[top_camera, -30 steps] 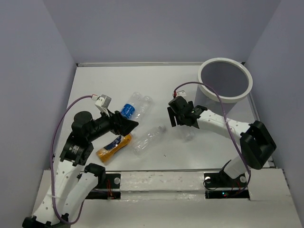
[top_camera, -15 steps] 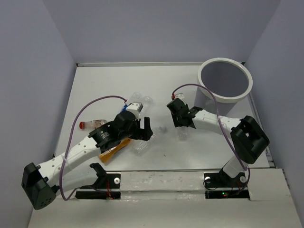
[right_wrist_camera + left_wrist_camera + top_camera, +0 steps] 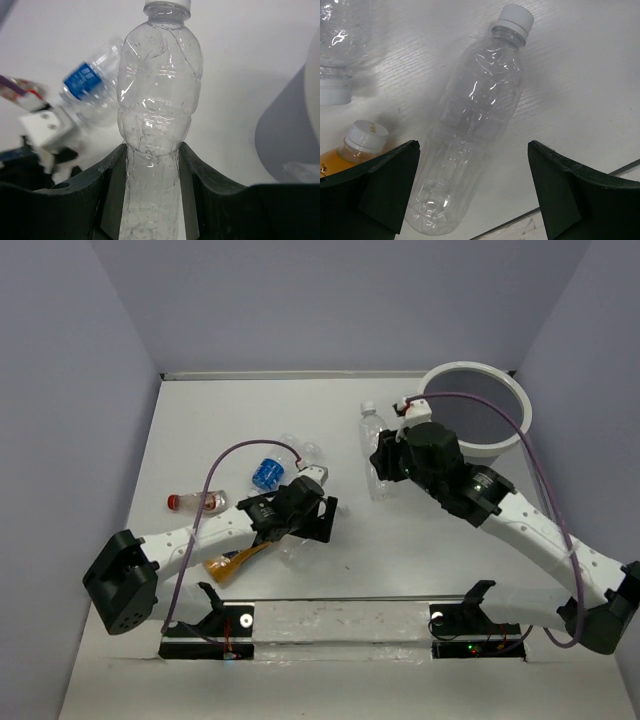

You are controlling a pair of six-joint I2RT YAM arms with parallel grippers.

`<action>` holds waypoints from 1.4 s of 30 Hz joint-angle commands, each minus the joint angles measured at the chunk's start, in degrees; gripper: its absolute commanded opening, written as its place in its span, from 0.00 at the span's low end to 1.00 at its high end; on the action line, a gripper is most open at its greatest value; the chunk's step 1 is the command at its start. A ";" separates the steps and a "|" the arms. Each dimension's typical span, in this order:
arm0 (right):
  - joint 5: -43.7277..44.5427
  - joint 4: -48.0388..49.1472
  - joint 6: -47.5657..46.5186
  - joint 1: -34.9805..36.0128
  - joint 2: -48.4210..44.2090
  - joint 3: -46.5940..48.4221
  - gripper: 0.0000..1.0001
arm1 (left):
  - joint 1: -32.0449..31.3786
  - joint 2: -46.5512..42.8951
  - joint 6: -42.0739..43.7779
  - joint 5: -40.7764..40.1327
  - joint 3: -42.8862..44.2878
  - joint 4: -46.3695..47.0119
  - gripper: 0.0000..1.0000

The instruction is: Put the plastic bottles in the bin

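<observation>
Table [image 3: 200,420]: five bottles [image 3: 268,472] loose.
Bin [image 3: 470,367]: looks empty.
Right gripper [image 3: 152,150]: you're pinching a clear bottle [image 3: 160,90].
Left gripper [image 3: 472,145]: spread wide.

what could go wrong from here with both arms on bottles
1. The right fingers pinch the held clear bottle around its middle, with most of it sticking out. It may pivot or slip before reaching the bin.
2. The left fingers stand open over the lying clear bottle, and the orange bottle is beside one finger. Descending could knock it, or the round bottle could roll away.
</observation>
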 commanded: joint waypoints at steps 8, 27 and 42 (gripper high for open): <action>22.36 8.80 -22.39 -4.00 0.26 24.53 0.40 | -1.80 9.46 2.00 -0.96 3.22 2.38 0.99; 11.13 16.72 -4.83 -32.85 1.43 9.26 0.83 | -4.62 8.69 -0.11 -5.53 -0.12 4.75 0.47; -59.78 24.06 19.32 -31.28 -17.99 -7.23 0.92 | -4.71 -21.29 1.38 4.39 -0.21 25.74 0.44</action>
